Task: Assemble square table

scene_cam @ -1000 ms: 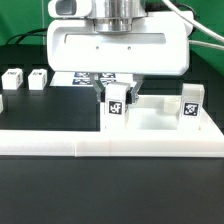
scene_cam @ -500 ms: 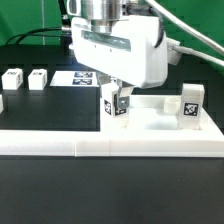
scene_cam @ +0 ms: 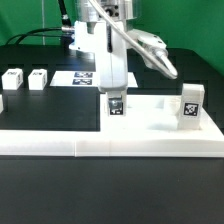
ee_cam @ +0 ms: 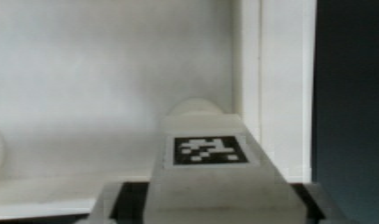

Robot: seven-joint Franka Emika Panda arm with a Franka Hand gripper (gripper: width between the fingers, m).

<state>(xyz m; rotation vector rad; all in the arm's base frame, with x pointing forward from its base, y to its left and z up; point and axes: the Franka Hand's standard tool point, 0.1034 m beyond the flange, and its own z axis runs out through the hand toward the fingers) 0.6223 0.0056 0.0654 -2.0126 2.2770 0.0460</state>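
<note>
The gripper [scene_cam: 116, 98] has swivelled edge-on since a second ago, jaws clamped on a short white tagged leg [scene_cam: 116, 108], upright on the white square panel [scene_cam: 150, 128], towards the exterior view's left of a second leg [scene_cam: 191, 103].

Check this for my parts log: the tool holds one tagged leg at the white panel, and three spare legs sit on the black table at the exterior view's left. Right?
Yes, three. The exterior view shows three on the black table at its left: two at the back and one cut off by the picture's edge. A fourth spare leg stands on the white panel. The tool does hold one tagged leg.
</note>
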